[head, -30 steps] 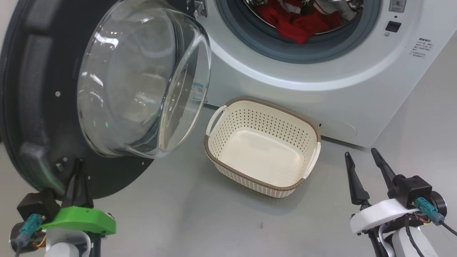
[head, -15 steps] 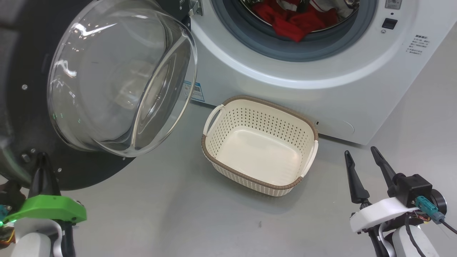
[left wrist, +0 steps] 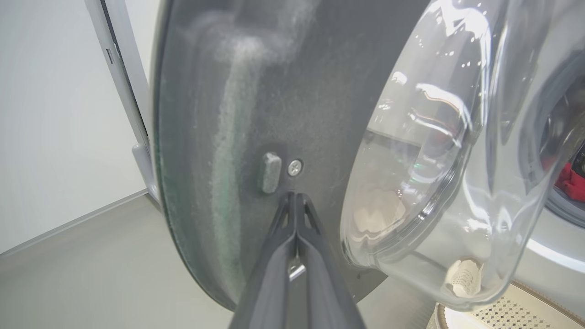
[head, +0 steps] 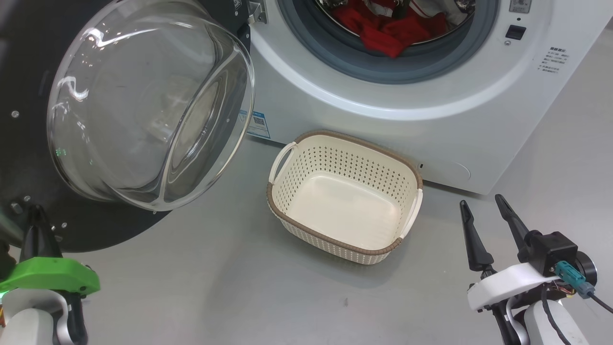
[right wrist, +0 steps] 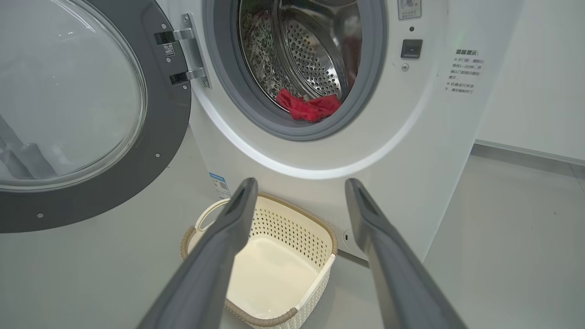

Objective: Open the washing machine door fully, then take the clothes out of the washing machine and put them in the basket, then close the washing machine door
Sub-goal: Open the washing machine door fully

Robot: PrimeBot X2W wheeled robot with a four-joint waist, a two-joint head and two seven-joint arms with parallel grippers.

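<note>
Step in hand: swinging the door fully open. The left claw (left wrist: 295, 201), clenched and empty, sets its tips against the inner face of the washing machine door (head: 24, 96), which looks nearly wide open. The right claw (head: 480, 201) hangs released over the floor (head: 215, 287), just beside the empty basket (head: 345, 139). Beyond, the clothes (head: 383, 36) lie in the washing machine (head: 383, 129) drum. Reaching them next looks unobstructed.

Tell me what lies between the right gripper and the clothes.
In the right wrist view: the empty basket ahead of the right gripper, then the front of the washing machine and its grey gasket before the clothes.
</note>
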